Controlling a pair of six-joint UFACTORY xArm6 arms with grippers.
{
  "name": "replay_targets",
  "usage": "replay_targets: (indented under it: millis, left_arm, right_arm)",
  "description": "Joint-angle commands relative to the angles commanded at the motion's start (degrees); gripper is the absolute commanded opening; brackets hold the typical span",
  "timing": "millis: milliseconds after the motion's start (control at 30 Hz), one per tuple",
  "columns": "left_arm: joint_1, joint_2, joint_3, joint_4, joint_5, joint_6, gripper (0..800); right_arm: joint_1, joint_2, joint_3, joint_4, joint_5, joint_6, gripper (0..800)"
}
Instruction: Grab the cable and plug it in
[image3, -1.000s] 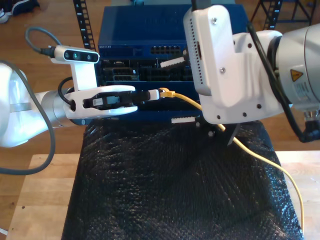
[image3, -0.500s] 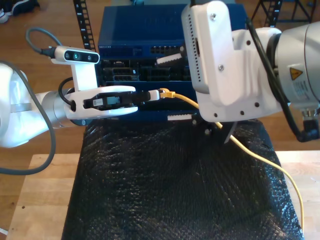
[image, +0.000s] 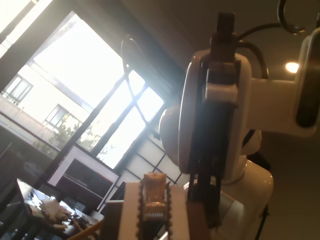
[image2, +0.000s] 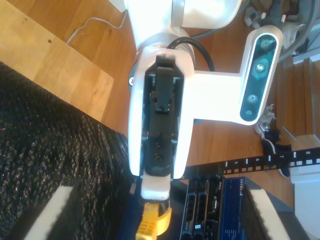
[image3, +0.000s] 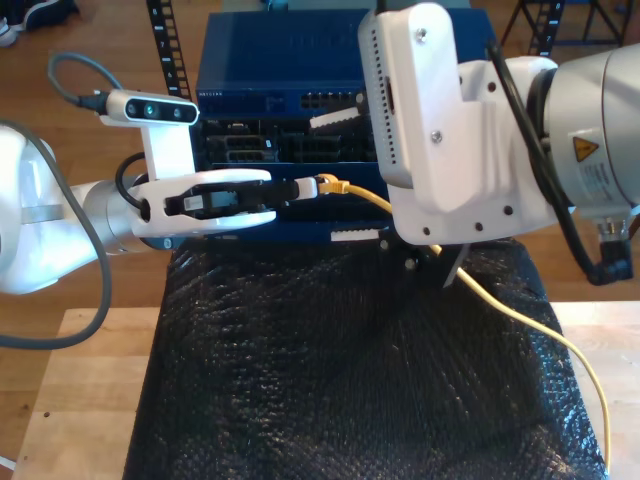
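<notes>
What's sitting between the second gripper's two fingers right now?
The yellow plug end of the cable, held by my first gripper, sits between them, touching neither; the second wrist view shows it.

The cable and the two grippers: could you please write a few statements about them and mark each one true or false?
1. My first gripper holds the yellow cable near its plug end. True.
2. My second gripper is shut on the cable. False: its white fingers stand wide apart.
3. The cable trails across the black mat. True.
4. The cable lies coiled on top of the blue unit. False: it runs in front of the unit, towards the exterior view's right.
</notes>
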Motion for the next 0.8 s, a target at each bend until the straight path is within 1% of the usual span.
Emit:
replay_targets:
  millis: [800]
  left_arm:
    - [0.3,-0.4,-0.4,-0.4,1.6,-0.1,22]
  right_arm:
    - [0.0,1.0,1.1,-0.2,-1.9,-0.2,736]
